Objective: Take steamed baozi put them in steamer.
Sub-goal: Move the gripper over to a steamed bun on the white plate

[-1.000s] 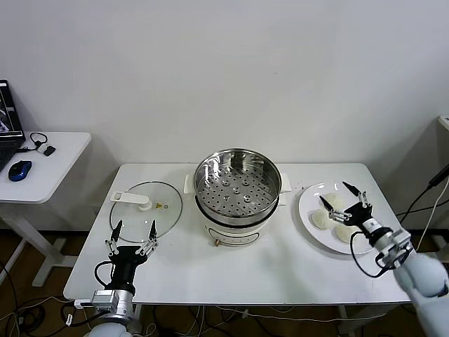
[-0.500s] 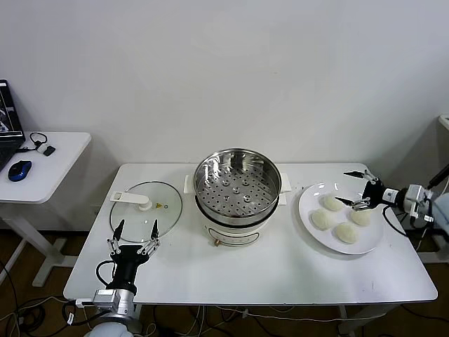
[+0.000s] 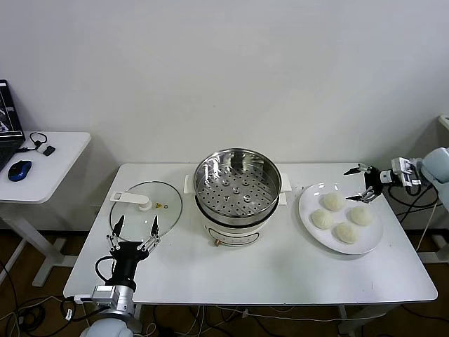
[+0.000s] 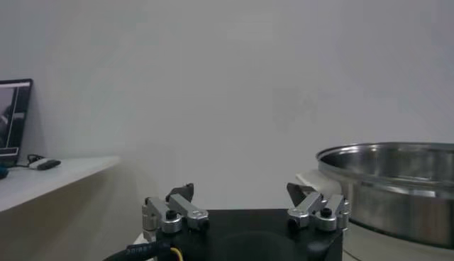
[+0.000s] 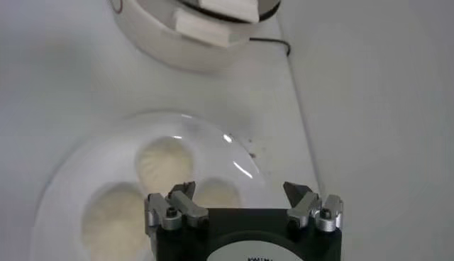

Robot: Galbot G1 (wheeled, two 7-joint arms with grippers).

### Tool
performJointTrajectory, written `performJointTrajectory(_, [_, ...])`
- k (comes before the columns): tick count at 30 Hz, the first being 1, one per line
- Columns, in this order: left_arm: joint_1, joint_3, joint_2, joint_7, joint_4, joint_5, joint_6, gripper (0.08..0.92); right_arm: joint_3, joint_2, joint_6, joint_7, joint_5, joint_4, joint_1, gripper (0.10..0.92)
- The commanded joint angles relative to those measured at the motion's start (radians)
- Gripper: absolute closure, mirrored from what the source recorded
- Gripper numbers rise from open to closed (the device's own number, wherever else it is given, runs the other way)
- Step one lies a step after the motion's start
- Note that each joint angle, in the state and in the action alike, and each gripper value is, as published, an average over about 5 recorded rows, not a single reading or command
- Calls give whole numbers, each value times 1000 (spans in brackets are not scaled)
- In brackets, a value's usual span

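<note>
Several cream-white baozi (image 3: 332,201) lie on a white plate (image 3: 306,200) at the table's right. The steel steamer (image 3: 235,186) stands mid-table on its white pot base, its perforated floor bare. My right gripper (image 3: 365,184) hovers open by the plate's far right rim, pointing toward the buns and holding nothing. In the right wrist view the baozi (image 5: 164,162) lie just ahead of the open right gripper (image 5: 240,191), apart from it. My left gripper (image 3: 133,228) is parked open near the table's front left; its own view shows that open gripper (image 4: 241,193) and the steamer (image 4: 390,184).
A flat glass lid (image 3: 146,207) lies left of the steamer, just behind the left gripper. A small side table (image 3: 49,161) with a mouse and laptop stands to the far left. The white table (image 3: 280,270) has bare surface in front of steamer and plate.
The right arm has swung from the plate's front side round to its far right edge and come down, staying open. The left arm, buns and steamer have not moved.
</note>
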Motion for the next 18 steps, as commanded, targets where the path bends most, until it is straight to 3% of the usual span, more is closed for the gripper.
performJointTrajectory(1, [-17,17,54,-17,-4,-5,39,177,-220,163,38,-89,-132,-235,210,203])
performJointTrajectory(18, [-22,43,54,-16,13,-14,46,177,-6,292,67,-56,-417,-368,94,203])
